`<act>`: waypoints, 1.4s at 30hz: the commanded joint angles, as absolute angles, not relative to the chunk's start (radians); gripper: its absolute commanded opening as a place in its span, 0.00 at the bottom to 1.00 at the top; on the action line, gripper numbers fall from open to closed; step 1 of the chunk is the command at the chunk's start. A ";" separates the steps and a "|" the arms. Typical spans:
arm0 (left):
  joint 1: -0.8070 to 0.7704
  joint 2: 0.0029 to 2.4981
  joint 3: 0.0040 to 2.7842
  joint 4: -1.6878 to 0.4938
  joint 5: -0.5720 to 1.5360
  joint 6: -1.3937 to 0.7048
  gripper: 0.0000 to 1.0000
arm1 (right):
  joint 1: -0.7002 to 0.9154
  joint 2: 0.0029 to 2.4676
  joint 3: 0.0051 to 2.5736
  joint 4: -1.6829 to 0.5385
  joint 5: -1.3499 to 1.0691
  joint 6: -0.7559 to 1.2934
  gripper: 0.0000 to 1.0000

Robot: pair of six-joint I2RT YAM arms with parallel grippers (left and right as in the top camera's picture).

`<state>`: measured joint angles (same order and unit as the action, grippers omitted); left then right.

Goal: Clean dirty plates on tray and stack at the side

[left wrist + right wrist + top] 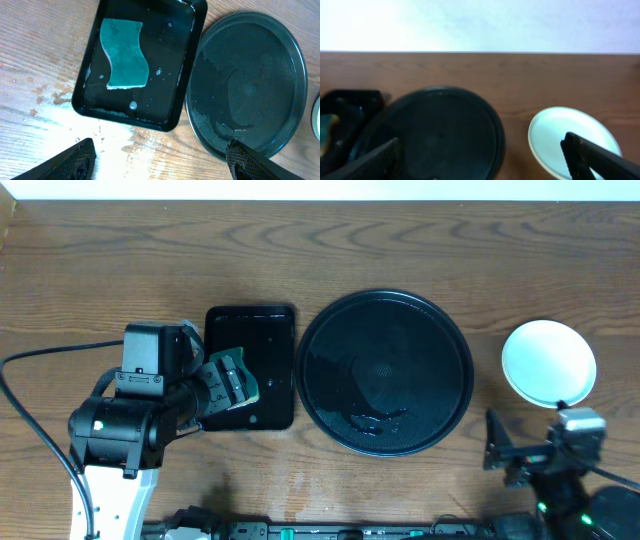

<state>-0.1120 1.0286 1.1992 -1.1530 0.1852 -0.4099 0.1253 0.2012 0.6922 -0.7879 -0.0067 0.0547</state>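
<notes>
On tabletop (100, 260) R of round black tray (385, 330): pale mint plate (548, 362) sitting apart from tray, top face looking clean. Can't tell if more plates are under it. Tray showing wet patches. Sponge (124, 54) lying in rect. tray (125, 119). L gripper (160, 165) hanging w/ jaws spread wide, empty. R gripper (485, 162) likewise, its finger cutting off plate edge in wrist view.

Round tray (400, 330) black (same black as rectangular tray (250, 330) at its 9 o'clock). Plate (548, 361) at 3 o'clock plain pale mint, near white. Sponge (124, 54) teal. Table (100, 260) brown wood-grain.
</notes>
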 commanded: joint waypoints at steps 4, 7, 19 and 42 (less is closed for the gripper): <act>-0.107 1.027 1.223 -1.156 0.191 -0.397 0.84 | 0.139 0.057 0.406 -0.650 -0.030 0.070 0.99; -0.107 1.027 1.223 -1.156 0.191 -0.397 0.85 | 0.139 0.004 0.320 -0.608 -0.035 0.107 0.99; -0.107 1.027 1.223 -1.156 0.191 -0.397 0.85 | 0.139 0.005 0.061 -0.203 -0.038 0.109 0.99; -0.107 1.027 1.223 -1.156 0.191 -0.397 0.84 | 0.139 0.006 0.005 -0.071 -0.034 0.108 0.99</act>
